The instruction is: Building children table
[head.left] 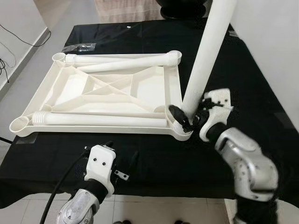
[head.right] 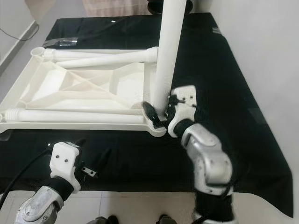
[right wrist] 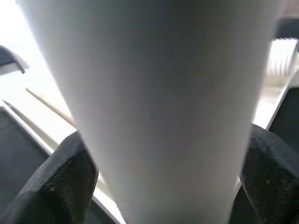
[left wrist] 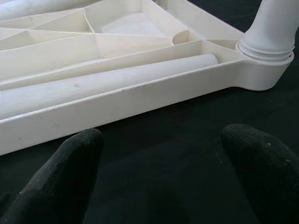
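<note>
We see a black cloth (head.left: 261, 93) covering a table, our landmark. Left of it lies pale tiled floor (head.left: 18, 93), with a white wall (head.left: 16, 18) and a dark cable (head.left: 11, 37). A white wall (head.right: 266, 42) stands right of it.

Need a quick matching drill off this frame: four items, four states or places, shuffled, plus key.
Items
1. upright leg
2. right gripper
3. left gripper
4. tabletop

States
A. open, over the black cloth by the near edge
B. lying upside down, ribs facing up
C. standing in the near right corner socket
D. shut around a white tube near its base

Pairs: 1-C, 2-D, 3-A, 4-B
</note>
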Tool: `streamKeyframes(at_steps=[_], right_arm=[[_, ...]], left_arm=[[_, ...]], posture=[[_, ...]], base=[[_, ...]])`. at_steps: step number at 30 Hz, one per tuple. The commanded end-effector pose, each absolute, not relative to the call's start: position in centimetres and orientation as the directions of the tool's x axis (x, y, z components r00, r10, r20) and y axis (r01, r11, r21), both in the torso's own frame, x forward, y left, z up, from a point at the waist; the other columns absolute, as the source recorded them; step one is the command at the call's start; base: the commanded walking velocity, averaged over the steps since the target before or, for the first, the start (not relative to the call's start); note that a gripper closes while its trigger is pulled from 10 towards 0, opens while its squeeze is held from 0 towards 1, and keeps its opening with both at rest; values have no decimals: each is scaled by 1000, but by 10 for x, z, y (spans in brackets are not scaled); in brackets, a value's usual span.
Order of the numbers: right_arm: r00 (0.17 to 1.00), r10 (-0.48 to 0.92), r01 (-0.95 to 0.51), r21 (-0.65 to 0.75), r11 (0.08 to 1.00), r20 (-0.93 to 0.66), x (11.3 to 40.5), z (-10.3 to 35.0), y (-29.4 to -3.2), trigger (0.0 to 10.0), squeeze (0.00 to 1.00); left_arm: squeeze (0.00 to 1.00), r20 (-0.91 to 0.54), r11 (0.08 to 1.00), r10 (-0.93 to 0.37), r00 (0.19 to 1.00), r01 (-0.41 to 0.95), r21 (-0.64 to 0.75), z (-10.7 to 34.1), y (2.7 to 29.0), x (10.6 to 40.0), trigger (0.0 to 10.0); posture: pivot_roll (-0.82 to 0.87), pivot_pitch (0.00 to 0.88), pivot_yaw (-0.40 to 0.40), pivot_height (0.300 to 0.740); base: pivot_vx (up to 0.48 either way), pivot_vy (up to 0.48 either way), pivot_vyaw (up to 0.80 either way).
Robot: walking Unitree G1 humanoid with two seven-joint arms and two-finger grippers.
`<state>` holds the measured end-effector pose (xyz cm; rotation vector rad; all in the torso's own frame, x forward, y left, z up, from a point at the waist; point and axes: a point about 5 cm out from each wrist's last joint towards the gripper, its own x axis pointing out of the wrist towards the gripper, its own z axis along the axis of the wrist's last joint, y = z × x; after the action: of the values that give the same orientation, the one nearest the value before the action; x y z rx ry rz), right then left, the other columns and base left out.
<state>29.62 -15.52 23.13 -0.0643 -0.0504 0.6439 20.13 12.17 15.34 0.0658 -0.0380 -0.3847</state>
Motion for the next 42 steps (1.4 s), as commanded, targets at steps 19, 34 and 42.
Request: streamKeyframes(at_steps=[19, 34, 42], right_arm=[[509, 858, -850, -114, 514, 73, 339, 245, -160, 0, 0], [950, 313, -308, -179, 934, -3, 320, 199, -167, 0, 0], [982, 186, -189, -198, 962, -32, 282, 167, -132, 0, 0]], left_arm=[[0, 26, 910, -413, 910, 412, 50, 148, 111, 199, 10000], [0, 25, 907, -421, 907, 421, 10, 144, 113, 205, 10000], [0, 24, 906, -424, 905, 424, 3, 143, 117, 210, 10000]], posture=[[23, 189, 7, 740], [-21, 185, 13, 740], [-26, 183, 34, 740]], base=[[0, 0, 0], [0, 0, 0], [0, 0, 0]])
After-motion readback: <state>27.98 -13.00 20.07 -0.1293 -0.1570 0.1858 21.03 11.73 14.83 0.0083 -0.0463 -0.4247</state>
